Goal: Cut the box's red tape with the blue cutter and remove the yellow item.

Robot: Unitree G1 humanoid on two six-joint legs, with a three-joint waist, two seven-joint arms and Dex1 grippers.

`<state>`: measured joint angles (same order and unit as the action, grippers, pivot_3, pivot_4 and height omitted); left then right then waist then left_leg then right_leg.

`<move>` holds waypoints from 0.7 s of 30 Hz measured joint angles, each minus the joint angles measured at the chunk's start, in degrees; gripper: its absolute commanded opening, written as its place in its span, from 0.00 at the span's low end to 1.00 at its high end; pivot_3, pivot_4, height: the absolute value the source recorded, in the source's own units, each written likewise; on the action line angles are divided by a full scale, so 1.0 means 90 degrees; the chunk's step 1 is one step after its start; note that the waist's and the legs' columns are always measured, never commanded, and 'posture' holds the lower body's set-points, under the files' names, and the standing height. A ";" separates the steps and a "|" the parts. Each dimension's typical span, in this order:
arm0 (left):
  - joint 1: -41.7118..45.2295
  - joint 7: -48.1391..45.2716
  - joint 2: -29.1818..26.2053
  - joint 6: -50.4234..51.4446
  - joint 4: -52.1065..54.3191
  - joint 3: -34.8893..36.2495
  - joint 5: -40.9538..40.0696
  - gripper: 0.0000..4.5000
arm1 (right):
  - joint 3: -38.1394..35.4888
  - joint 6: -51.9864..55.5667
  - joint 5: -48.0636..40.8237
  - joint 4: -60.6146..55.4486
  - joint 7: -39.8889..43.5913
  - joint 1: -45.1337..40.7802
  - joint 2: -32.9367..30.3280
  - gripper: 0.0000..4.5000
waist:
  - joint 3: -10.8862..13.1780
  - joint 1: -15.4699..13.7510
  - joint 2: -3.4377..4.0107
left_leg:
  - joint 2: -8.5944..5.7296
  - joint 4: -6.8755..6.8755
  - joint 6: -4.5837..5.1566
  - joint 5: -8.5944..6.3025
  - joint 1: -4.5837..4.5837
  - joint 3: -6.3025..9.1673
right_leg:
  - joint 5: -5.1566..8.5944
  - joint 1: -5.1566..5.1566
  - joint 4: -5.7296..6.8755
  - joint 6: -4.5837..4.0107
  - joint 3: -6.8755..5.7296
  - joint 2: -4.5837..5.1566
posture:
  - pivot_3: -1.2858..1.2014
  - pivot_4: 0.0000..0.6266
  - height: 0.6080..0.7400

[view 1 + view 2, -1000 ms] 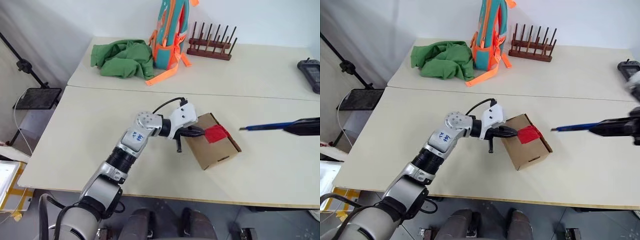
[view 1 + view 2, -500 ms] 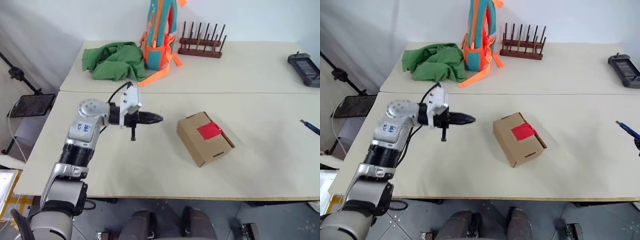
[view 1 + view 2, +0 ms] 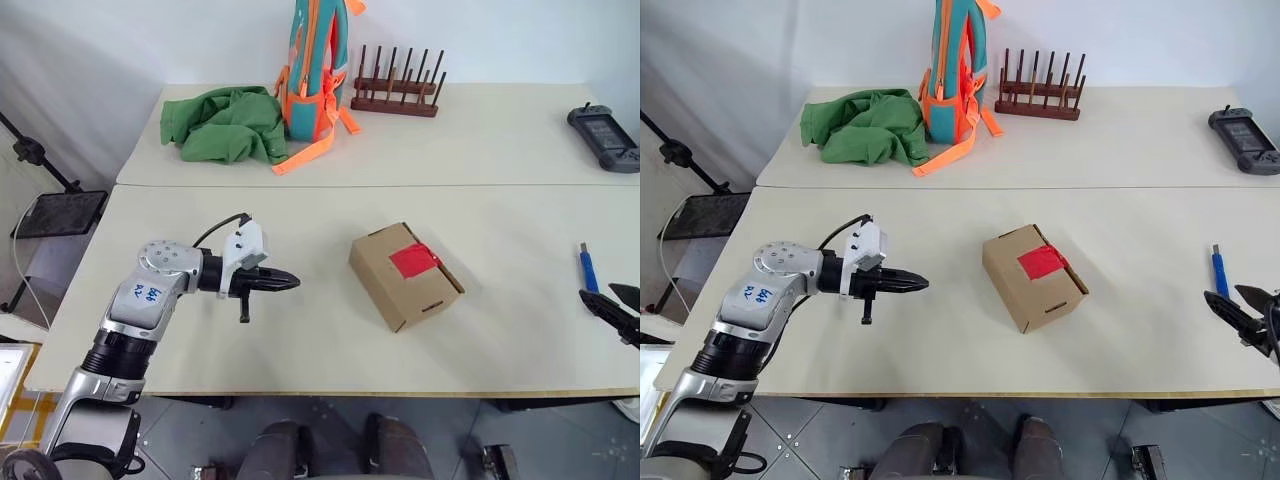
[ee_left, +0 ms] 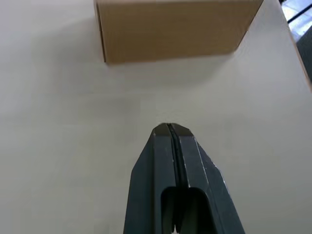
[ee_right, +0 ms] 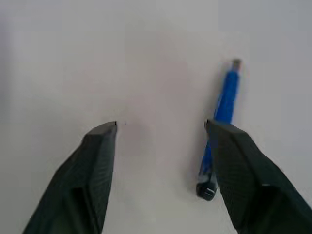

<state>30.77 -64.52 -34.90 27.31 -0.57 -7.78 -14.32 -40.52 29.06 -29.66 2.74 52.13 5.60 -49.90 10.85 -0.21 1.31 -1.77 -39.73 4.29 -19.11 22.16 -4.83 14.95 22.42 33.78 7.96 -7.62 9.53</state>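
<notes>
The box (image 3: pixel 405 276), a small brown carton, sits closed near the table's middle, with the red tape (image 3: pixel 412 262) stuck across its lid. The blue cutter (image 3: pixel 587 270) lies flat on the table at the far right, held by nothing. Just in front of it, at the table's front right edge, my right gripper (image 3: pixel 597 291) stands open; in the right wrist view the blue cutter (image 5: pixel 222 112) lies beside one finger (image 5: pixel 234 156). My left gripper (image 3: pixel 292 283) is shut and empty, left of the box with a clear gap, pointing at it. The yellow item is hidden.
On the back table lie a green cloth (image 3: pixel 228 123), an upright teal and orange backpack (image 3: pixel 315 60), a wooden peg rack (image 3: pixel 395 95) and a black controller (image 3: pixel 605 138). A seam (image 3: pixel 400 185) joins the two tables.
My left gripper drew back from the box toward the left. My right gripper came down at the right edge, opened and let go of the blue cutter, which now lies on the table.
</notes>
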 measured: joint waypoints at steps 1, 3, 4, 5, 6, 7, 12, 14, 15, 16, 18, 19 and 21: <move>-0.0062 0.0179 0.0122 0.0158 0.0057 -0.0023 0.0006 0.00 | 0.0047 0.0182 -0.0160 -0.0375 0.0125 -0.0016 -0.0121 0.51 | 0.0001 -0.0015 -0.0008 | 0.0001 0.0000 -0.0002 -0.0002 0.0000 0.0001 | -0.0001 0.0000 0.0000 -0.0001 0.0000 0.0001 | 0.52 0.24 1.00; -0.0119 0.0436 0.0312 0.0331 0.0139 -0.0086 0.0018 0.00 | 0.0268 0.0311 -0.0275 -0.0762 0.0164 -0.0184 -0.0172 0.39 | -0.0002 -0.0039 -0.0027 | 0.0004 0.0000 -0.0011 -0.0007 -0.0001 0.0001 | -0.0002 0.0002 0.0001 -0.0003 0.0000 0.0001 | 0.52 0.24 1.00; -0.0126 0.0595 0.0455 0.0433 0.0196 -0.0144 0.0023 0.00 | 0.0484 0.0329 -0.0283 -0.0905 0.0141 -0.0324 -0.0169 0.31 | -0.0001 -0.0047 -0.0031 | 0.0004 -0.0001 -0.0026 -0.0015 0.0000 0.0001 | -0.0002 0.0003 0.0001 -0.0004 0.0001 0.0001 | 0.52 0.24 1.00; -0.0129 0.0787 0.0642 0.0545 0.0242 -0.0206 0.0026 0.00 | 0.0809 0.0251 -0.0199 -0.0975 0.0069 -0.0536 -0.0102 0.23 | -0.0002 -0.0063 -0.0034 | 0.0003 -0.0002 -0.0032 -0.0018 0.0000 0.0000 | -0.0003 0.0004 0.0001 -0.0005 0.0002 0.0001 | 0.52 0.24 1.00; -0.0116 0.0954 0.0821 0.0624 0.0240 -0.0260 0.0038 0.00 | 0.1140 0.0122 -0.0072 -0.0982 -0.0023 -0.0768 0.0014 0.16 | -0.0003 -0.0075 -0.0036 | 0.0003 -0.0004 -0.0033 -0.0018 0.0000 -0.0001 | -0.0003 0.0005 0.0003 -0.0005 0.0002 0.0001 | 0.52 0.24 1.00; -0.0089 0.1093 0.0998 0.0690 0.0238 -0.0338 0.0052 0.00 | 0.1472 -0.0024 0.0073 -0.0976 -0.0103 -0.0964 0.0156 0.08 | -0.0003 -0.0090 -0.0037 | 0.0002 -0.0003 -0.0031 -0.0017 0.0004 -0.0007 | -0.0003 0.0011 0.0004 -0.0005 0.0003 0.0000 | 0.52 0.24 1.00; 0.0344 0.1590 0.1698 0.0734 -0.0319 -0.0658 0.0248 0.00 | 0.3059 -0.0467 0.0917 -0.0667 -0.0457 -0.1900 0.0720 0.01 | -0.0002 -0.0159 -0.0036 | -0.0002 -0.0011 -0.0002 0.0002 0.0012 -0.0014 | -0.0003 0.0015 0.0007 -0.0005 -0.0011 -0.0006 | 0.52 0.24 1.00; 0.0580 0.1587 0.1819 0.0704 -0.0515 -0.0936 0.0392 0.00 | 0.3640 -0.0327 0.1049 -0.0700 -0.0442 -0.2059 0.0849 0.01 | -0.0002 -0.0158 -0.0036 | -0.0001 -0.0012 -0.0001 0.0002 0.0013 -0.0014 | -0.0003 0.0015 0.0005 -0.0005 -0.0017 -0.0006 | 0.52 0.24 1.00; 0.0632 0.1571 0.1841 0.0695 -0.0541 -0.1042 0.0435 0.00 | 0.3839 -0.0216 0.1050 -0.0757 -0.0436 -0.2063 0.0906 0.01 | -0.0002 -0.0155 -0.0036 | -0.0002 -0.0011 -0.0001 0.0001 0.0014 -0.0014 | -0.0003 0.0016 0.0004 -0.0005 -0.0018 -0.0007 | 0.52 0.24 1.00; 0.0671 0.1555 0.1842 0.0652 -0.0566 -0.1133 0.0498 0.00 | 0.3997 -0.0104 0.1048 -0.0799 -0.0427 -0.2054 0.0929 0.01 | -0.0002 -0.0147 -0.0036 | -0.0001 -0.0009 -0.0001 0.0000 0.0014 -0.0015 | -0.0003 0.0018 0.0004 -0.0005 -0.0019 -0.0008 | 0.52 0.24 1.00; 0.0692 0.1551 0.1837 0.0612 -0.0646 -0.1194 0.0575 0.00 | 0.4057 0.0115 0.1011 -0.0963 -0.0452 -0.2055 0.0957 0.01 | -0.0002 -0.0139 -0.0036 | -0.0002 -0.0008 0.0000 0.0000 0.0015 -0.0017 | -0.0003 0.0019 0.0003 -0.0005 -0.0025 -0.0010 | 0.52 0.24 1.00; 0.0688 0.1510 0.1797 0.0621 -0.0661 -0.1228 0.0589 0.00 | 0.4061 0.0332 0.0909 -0.1187 -0.0461 -0.2057 0.0957 0.01 | -0.0002 -0.0138 -0.0036 | 0.0000 -0.0008 0.0000 0.0000 0.0015 -0.0016 | -0.0003 0.0020 0.0002 -0.0005 -0.0027 -0.0011 | 0.52 0.24 1.00; 0.0665 0.1385 0.1707 0.0654 -0.0640 -0.1304 0.0604 0.00 | 0.4097 0.0729 0.0714 -0.1667 -0.0465 -0.2057 0.0957 0.01 | -0.0002 -0.0136 -0.0036 | 0.0003 -0.0009 -0.0001 -0.0001 0.0013 -0.0016 | -0.0003 0.0020 0.0002 -0.0005 -0.0024 -0.0012 | 0.52 0.24 1.00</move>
<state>36.75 -52.05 -19.54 33.20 -6.32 -19.51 -8.88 -3.64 35.63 -23.23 -12.26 47.95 -12.91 -41.29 10.83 -1.43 0.99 -1.74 -39.81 4.28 -19.11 22.28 -4.97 14.93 22.60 33.80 7.91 -7.83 9.43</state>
